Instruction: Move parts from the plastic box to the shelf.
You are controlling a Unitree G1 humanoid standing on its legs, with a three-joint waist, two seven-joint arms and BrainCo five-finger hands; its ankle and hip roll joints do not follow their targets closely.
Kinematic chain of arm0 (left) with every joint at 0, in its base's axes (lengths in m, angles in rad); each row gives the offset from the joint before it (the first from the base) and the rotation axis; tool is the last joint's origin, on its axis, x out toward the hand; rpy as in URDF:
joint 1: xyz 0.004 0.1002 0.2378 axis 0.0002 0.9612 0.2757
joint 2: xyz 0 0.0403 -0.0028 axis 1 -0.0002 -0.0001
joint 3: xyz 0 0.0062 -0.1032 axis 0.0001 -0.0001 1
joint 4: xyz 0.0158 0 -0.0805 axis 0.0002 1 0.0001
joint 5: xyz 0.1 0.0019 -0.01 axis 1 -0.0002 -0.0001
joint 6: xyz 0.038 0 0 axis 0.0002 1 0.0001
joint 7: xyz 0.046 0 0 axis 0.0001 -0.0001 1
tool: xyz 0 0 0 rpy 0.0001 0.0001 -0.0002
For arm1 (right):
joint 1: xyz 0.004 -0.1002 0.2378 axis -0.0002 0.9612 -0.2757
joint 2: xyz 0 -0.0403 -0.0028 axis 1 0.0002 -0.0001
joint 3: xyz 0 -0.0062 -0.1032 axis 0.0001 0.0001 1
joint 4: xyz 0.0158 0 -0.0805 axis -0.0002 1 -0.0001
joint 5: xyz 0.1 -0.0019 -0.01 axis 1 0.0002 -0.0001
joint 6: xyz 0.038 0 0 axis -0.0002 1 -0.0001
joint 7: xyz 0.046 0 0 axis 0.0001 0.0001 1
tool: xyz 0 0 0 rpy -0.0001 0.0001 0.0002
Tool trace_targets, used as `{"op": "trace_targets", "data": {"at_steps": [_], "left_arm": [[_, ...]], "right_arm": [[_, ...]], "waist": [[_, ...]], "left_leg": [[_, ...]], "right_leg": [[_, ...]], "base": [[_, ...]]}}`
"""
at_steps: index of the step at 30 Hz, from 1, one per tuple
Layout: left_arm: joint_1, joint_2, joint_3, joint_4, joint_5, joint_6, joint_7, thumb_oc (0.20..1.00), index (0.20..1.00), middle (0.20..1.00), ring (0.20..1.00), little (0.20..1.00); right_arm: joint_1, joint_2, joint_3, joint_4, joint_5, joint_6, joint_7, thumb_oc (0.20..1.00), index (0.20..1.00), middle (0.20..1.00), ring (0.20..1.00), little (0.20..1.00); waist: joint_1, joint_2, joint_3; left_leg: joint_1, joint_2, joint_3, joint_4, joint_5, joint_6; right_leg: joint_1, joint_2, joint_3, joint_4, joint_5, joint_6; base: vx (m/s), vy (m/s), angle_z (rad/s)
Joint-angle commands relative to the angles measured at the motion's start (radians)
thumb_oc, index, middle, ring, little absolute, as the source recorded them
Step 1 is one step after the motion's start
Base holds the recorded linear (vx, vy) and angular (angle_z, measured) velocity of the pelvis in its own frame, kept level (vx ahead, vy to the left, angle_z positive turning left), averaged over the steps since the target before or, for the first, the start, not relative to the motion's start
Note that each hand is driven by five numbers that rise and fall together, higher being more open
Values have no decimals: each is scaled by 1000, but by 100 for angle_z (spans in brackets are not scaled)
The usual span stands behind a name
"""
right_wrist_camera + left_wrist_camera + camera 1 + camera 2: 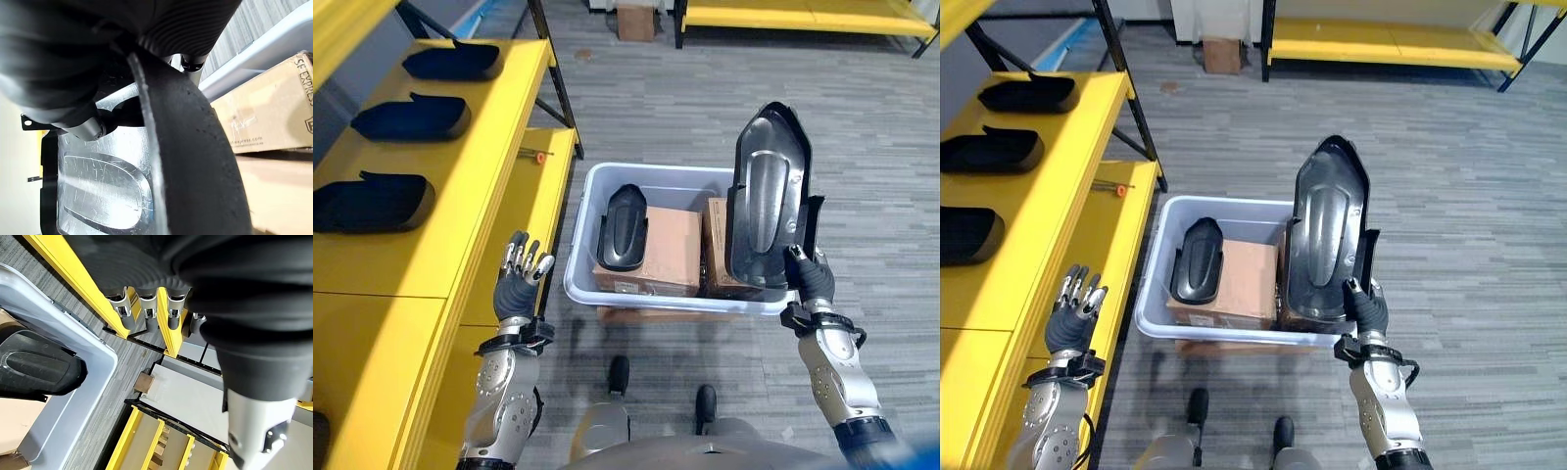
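left eye view: a black part (769,196) is held upright above the plastic box (582,257), pinched by the right hand (811,275). right eye view: the left hand (1072,315) is raised, fingers spread, beside the shelf (1058,196). left wrist view: a second part (36,369) is seen lying in the box.

shelf (460,186) not bare, black parts (367,201) lying on it

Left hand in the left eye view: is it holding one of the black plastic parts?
No, the left hand is open and empty beside the yellow shelf, while the right hand holds a black plastic part.
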Motion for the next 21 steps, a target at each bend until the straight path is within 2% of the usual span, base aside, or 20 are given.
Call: {"op": "trace_targets", "data": {"at_steps": [1,8,12,14,15,16,17,19,20,21], "left_arm": [[-13,21,40,24,25,-23,-31,1000,1000,1000,1000,1000],[7,14,49,14,37,-14,-26,1000,1000,1000,1000,1000],[23,8,64,1,41,-15,-11,1000,1000,1000,1000,1000],[23,9,62,1,33,-14,-7,1000,1000,1000,1000,1000],[0,5,38,9,14,-18,1,1000,1000,1000,1000,1000],[-18,6,16,24,7,-20,3,1000,1000,1000,1000,1000],[-31,10,4,32,6,-18,2,1000,1000,1000,1000,1000],[-38,13,-8,40,9,-18,-8,1000,1000,1000,1000,1000],[-36,11,-16,41,17,-15,-18,1000,1000,1000,1000,1000],[-22,-3,-18,39,18,-2,-37,1000,1000,1000,1000,1000]], "right_arm": [[-24,-6,-24,-109,48,-47,48,200,200,200,200,200],[-13,-8,16,-139,73,-20,79,200,200,200,200,200],[-50,-26,73,-138,100,-4,99,200,200,200,200,200],[-71,-45,90,-145,100,0,107,200,200,200,200,200],[-141,-80,111,-163,95,-13,97,200,200,200,200,200],[-176,-88,118,-160,105,-31,92,200,200,200,200,200],[-188,-94,113,-163,85,-36,82,200,200,200,200,200],[-189,-99,107,-171,73,-41,80,200,200,200,200,200],[-148,-98,91,-186,59,-45,85,200,200,200,200,200],[-46,-76,76,-195,90,-37,116,200,200,200,200,200]], "waist": [[10,-6,-57],[13,6,-75],[31,15,-63],[39,18,-50],[72,28,-4],[84,24,4],[90,17,13],[89,1,11],[75,-15,10],[36,-12,3]], "left_leg": [[58,96,-3,9,-51,-25],[108,109,-14,13,-55,-22],[117,134,-23,43,-54,-18],[108,149,-37,44,-35,-24],[36,169,-94,28,88,-65],[-36,155,-110,6,150,-78],[-67,134,-85,6,160,-74],[-68,109,-69,13,117,-54],[-35,119,-24,71,62,-39],[54,178,49,143,-11,-46]], "right_leg": [[-65,-24,-9,119,-59,25],[-36,-14,-10,174,-102,17],[-59,12,1,259,-153,-11],[-72,29,-13,285,-174,-25],[-117,58,-65,299,-184,-54],[-136,55,-118,268,-179,-63],[-138,45,-144,250,-171,-65],[-153,36,-174,221,-149,-64],[-159,10,-215,221,-143,-65],[-157,-27,-293,266,-175,-71]], "base": [[0,0,0],[-3,-44,0],[-72,-135,-3],[-191,-231,2],[-419,-371,61],[-452,-379,106],[-241,-212,195],[-177,-138,165],[-180,-98,154],[-174,-24,167]]}}
